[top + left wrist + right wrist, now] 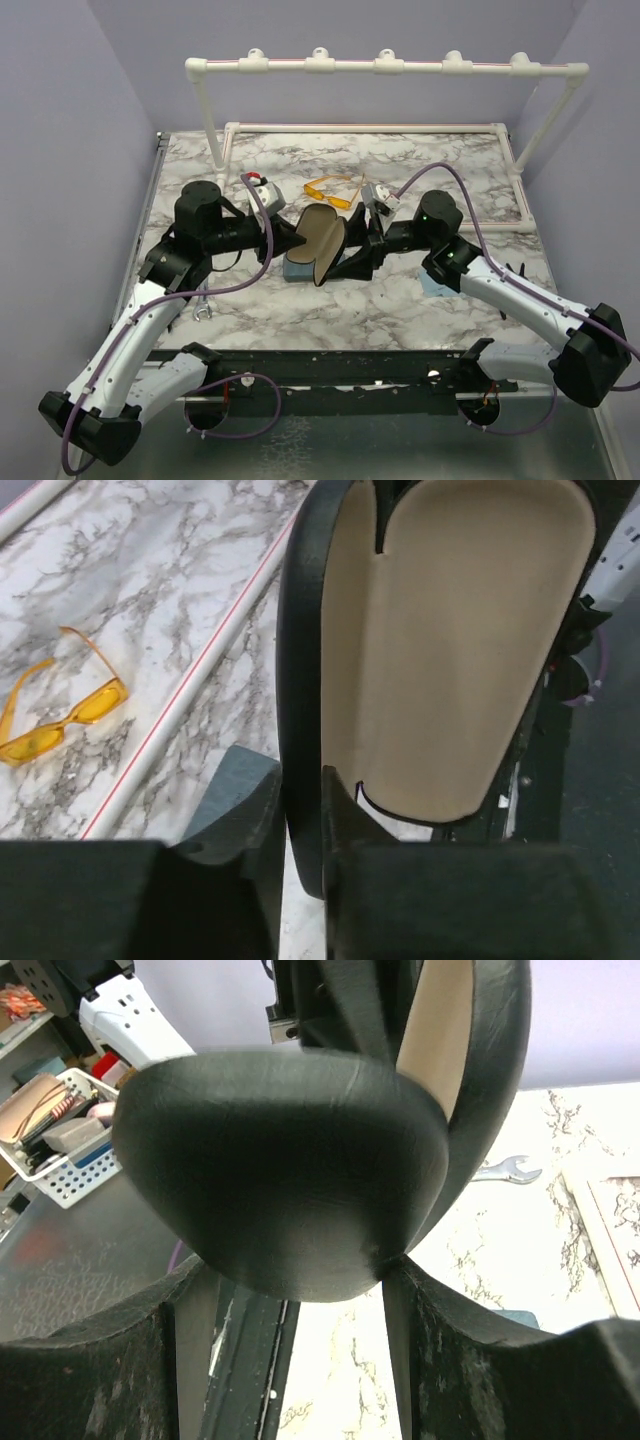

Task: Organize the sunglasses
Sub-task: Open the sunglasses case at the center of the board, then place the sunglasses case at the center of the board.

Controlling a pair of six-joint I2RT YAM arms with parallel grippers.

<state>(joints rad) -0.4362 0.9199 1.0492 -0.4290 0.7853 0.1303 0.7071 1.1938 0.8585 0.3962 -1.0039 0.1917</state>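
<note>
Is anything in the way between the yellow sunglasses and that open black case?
Yes. A white pipe lies on the table between the yellow sunglasses and the open black case. And the fingers of the left gripper and the right gripper each clamp a half of that case, so neither is free.

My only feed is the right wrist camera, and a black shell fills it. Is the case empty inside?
Observer: The half of the black case facing the left wrist camera is empty, just bare beige lining.
Operator: What's left to pack?
Observer: The yellow sunglasses lie on the table beyond the case, apart from it.
Operator: Is the other arm on the case?
Observer: The left gripper has a finger on each side of that half's rim.
</note>
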